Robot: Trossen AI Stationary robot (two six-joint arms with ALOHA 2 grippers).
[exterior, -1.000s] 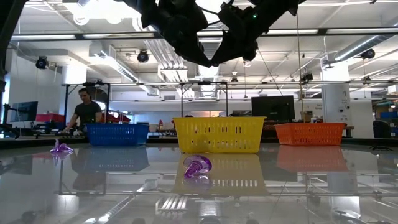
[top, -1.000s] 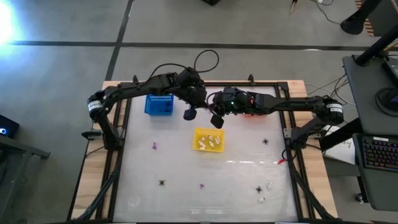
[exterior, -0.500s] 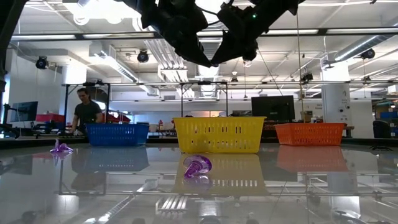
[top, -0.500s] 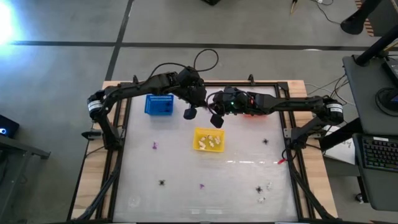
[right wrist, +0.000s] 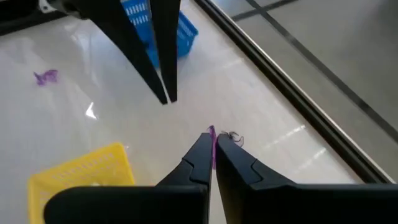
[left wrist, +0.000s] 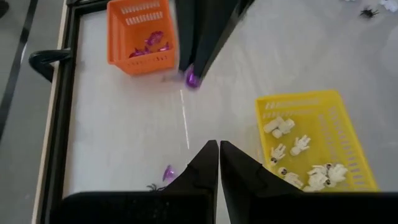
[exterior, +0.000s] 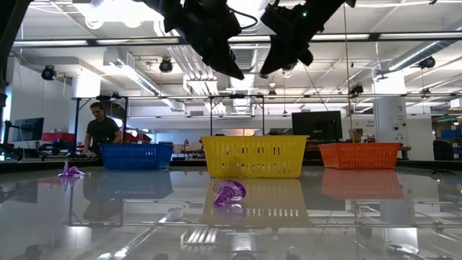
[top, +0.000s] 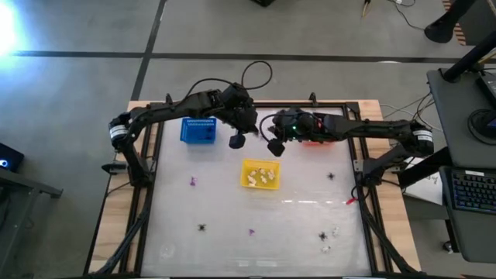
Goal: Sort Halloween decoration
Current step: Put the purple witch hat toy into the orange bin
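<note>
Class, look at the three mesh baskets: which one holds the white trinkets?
The yellow basket, in the middle of the table, holds the white trinkets. The orange basket holds purple ones; no contents show in the blue basket.

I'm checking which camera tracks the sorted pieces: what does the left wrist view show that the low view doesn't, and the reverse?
Only the left wrist view shows inside the baskets: cream trinkets in the yellow basket, purple trinkets in the orange basket. Only the low view shows the blue basket and a person behind. Both show the yellow and orange baskets.
</note>
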